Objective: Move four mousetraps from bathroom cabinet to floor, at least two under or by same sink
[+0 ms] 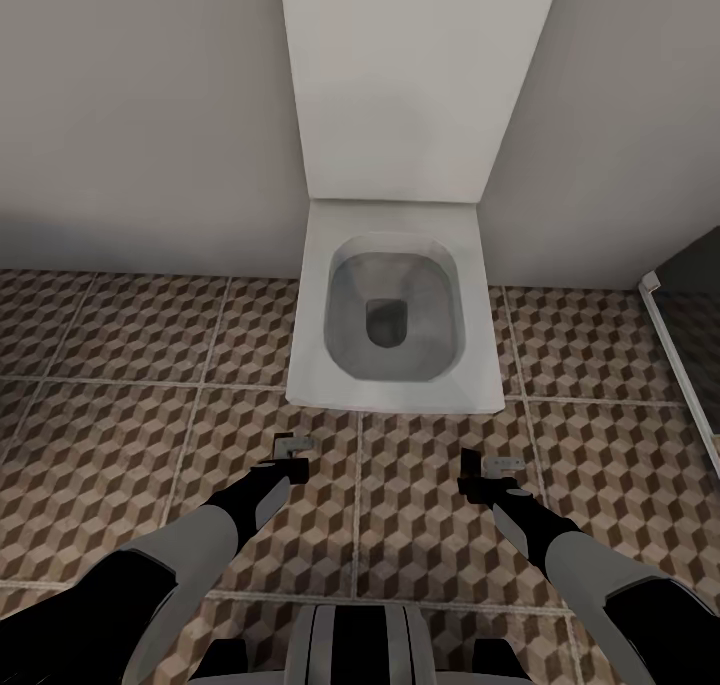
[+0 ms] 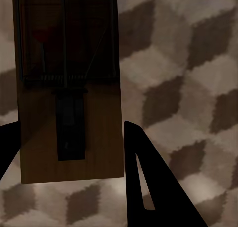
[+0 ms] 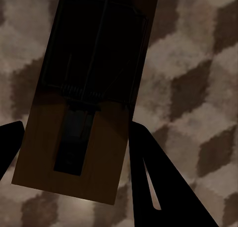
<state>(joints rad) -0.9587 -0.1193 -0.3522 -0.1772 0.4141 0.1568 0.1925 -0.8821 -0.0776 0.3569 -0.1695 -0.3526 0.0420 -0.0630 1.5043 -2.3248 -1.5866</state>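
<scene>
My left gripper point(image 1: 292, 457) hangs low over the bathroom floor point(image 1: 120, 415), just in front of a toilet. In the left wrist view it point(image 2: 69, 170) is shut on a mousetrap point(image 2: 69, 113), a tan wooden board with a dark spring and bar, held flat between the dark fingers point(image 2: 148, 187). My right gripper point(image 1: 485, 470) hangs level with it, a little to the right. It point(image 3: 74, 175) is shut on a second mousetrap point(image 3: 89, 103), which sits slightly tilted between its fingers point(image 3: 158, 187). The cabinet and the sink are out of view.
A white toilet point(image 1: 395, 385) with a tall white cistern panel point(image 1: 410, 75) stands against the grey wall straight ahead, close to both grippers. A pale frame edge point(image 1: 680, 365) with a dark surface behind it runs along the right side. Patterned tiles stretch to the left.
</scene>
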